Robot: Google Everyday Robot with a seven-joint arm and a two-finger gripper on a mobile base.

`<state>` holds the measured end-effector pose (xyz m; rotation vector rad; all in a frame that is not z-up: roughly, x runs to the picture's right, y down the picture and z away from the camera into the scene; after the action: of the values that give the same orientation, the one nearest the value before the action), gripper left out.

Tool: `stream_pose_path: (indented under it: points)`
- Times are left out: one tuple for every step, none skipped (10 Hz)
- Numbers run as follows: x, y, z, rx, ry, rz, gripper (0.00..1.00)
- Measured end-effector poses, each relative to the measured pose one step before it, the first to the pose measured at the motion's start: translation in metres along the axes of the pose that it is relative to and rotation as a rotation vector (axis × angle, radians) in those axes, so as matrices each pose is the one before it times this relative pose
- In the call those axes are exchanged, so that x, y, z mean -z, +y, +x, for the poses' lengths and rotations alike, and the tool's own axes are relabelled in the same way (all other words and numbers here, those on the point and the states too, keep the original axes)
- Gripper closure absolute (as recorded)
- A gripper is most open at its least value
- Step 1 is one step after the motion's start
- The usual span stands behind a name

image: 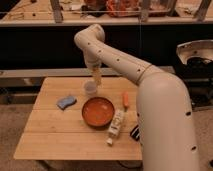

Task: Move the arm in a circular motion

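The cream-white arm [120, 60] rises from a thick segment at the lower right [162, 125]. It runs up and left to a rounded elbow [89, 37], then drops straight down. The gripper [95, 78] hangs at its end over the back of the wooden table [50, 135]. It is above a small clear cup [90, 89], and I cannot tell whether it touches the cup.
On the table are a blue sponge [66, 102], an orange-brown bowl [98, 111], a small orange object [125, 100], a white bottle lying down [116, 127] and a black object [134, 132] partly hidden by the arm. Dark shelving stands behind.
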<state>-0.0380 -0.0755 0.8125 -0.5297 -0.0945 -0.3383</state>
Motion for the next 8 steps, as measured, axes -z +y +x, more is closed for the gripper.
stream_pose_path:
  points:
    - [0.00042,0.00322,0.01384,-0.01311,0.00673,-0.00322,0.20]
    - [0.00116,0.00358,0.01298,-0.01397,0.00348,-0.00139,0.20]
    - [0.00134,0.00484,0.01453,-0.01464,0.00781,-0.00409,0.20]
    - [0.00165,0.00657,0.01602,-0.01685,0.00918,-0.00562,0.20]
    - [0.00149,0.00589,0.01323,-0.01525,0.00664,-0.00234,0.20]
    - [0.00138,0.00718,0.01252,-0.01846,0.00374,-0.00365,0.20]
    - [0.00052,0.00715,0.01082,-0.02115,0.00461,-0.00317,0.20]
    - [0.00002,0.00669,0.00820,-0.01692,0.00370,-0.00336,0.20]
